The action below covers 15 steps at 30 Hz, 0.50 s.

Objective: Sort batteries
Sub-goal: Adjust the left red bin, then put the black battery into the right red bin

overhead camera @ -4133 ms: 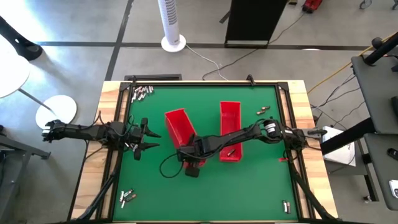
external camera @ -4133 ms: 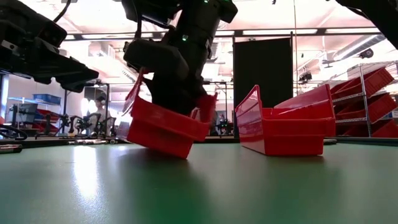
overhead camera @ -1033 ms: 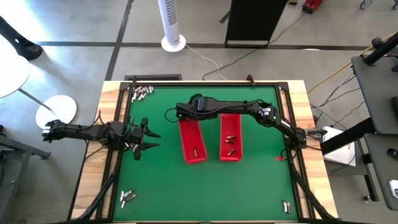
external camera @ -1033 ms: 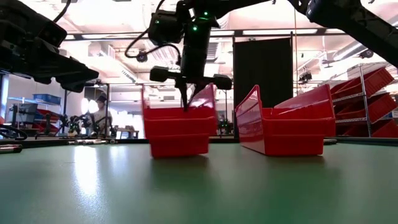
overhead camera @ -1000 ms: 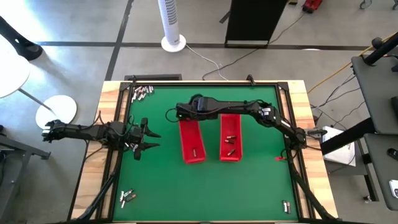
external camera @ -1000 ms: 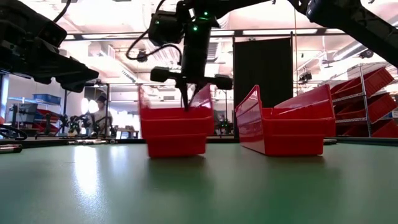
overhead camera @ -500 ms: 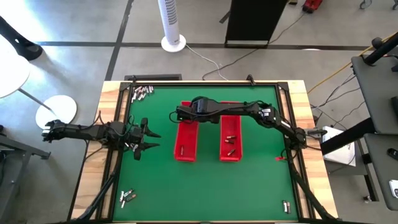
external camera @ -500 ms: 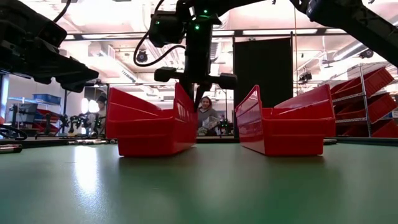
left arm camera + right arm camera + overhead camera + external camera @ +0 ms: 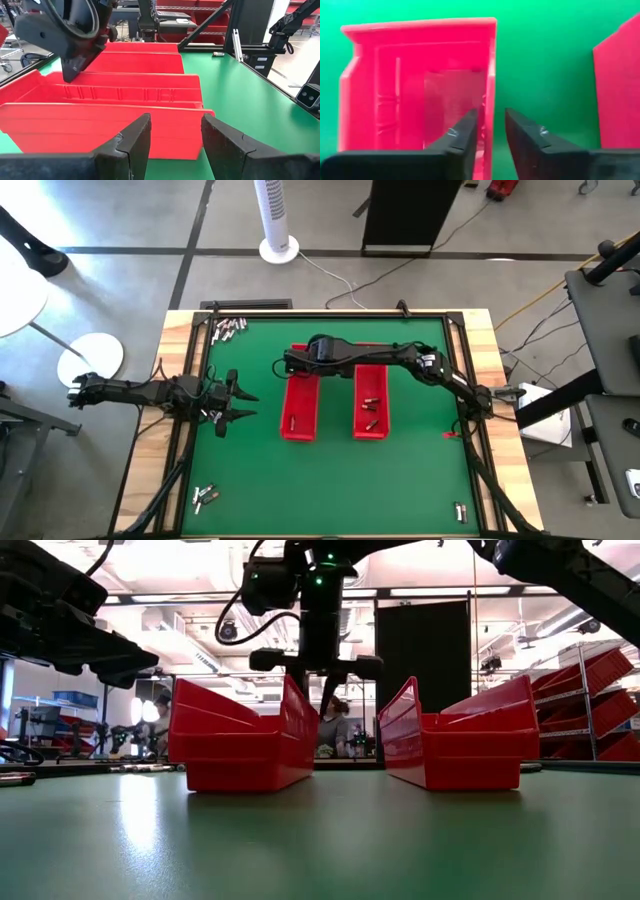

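Two long red trays lie side by side on the green mat, the left tray and the right tray, the left with one battery inside, the right with a few. More batteries lie loose at the far left, near left and near right corners. My right gripper is open and points down at the left tray's far end. One finger stands inside the tray's right long wall and one outside it, and I see no touch. My left gripper waits open at the left edge, facing the left tray.
A raised frame runs round the mat. The gap between the two trays is narrow. A person shows in the room beyond the table. Bare mat lies toward the near edge.
My right gripper has rolled about its own axis, swinging the left tray. The tray's far end swung toward the right tray while its near end moved only a little, so it now lies roughly parallel to the right tray. The gripper then opened and let go of the wall.
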Each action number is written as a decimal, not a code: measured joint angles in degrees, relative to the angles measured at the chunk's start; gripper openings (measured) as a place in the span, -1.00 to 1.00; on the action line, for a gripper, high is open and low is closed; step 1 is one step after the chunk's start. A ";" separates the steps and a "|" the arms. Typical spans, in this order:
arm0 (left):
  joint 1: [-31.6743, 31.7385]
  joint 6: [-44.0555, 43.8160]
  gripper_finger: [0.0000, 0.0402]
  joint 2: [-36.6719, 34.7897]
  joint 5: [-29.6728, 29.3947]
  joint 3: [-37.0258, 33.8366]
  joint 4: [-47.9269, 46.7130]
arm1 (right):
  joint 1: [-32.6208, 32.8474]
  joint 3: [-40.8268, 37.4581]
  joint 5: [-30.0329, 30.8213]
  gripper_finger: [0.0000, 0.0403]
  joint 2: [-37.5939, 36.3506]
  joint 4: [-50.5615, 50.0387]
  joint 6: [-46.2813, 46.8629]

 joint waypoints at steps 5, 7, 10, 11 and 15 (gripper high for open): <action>-0.01 0.00 -0.23 0.00 0.00 0.00 0.00 | 0.34 4.54 -0.09 -0.30 -0.09 -3.73 -3.88; 0.00 0.00 -0.23 0.00 0.00 0.00 0.00 | 0.70 6.71 0.00 -0.26 -0.66 -6.52 -4.56; 0.00 0.00 -0.23 0.00 0.00 0.00 0.00 | 1.36 6.03 0.17 -0.22 -4.21 -8.54 -7.16; -0.01 0.00 -0.23 0.00 0.01 0.00 0.01 | 1.67 6.03 0.45 -0.22 -5.50 -9.98 -8.60; -0.02 0.00 -0.23 0.00 0.01 0.00 0.02 | 3.77 6.03 2.31 -0.24 -10.19 -17.91 -14.07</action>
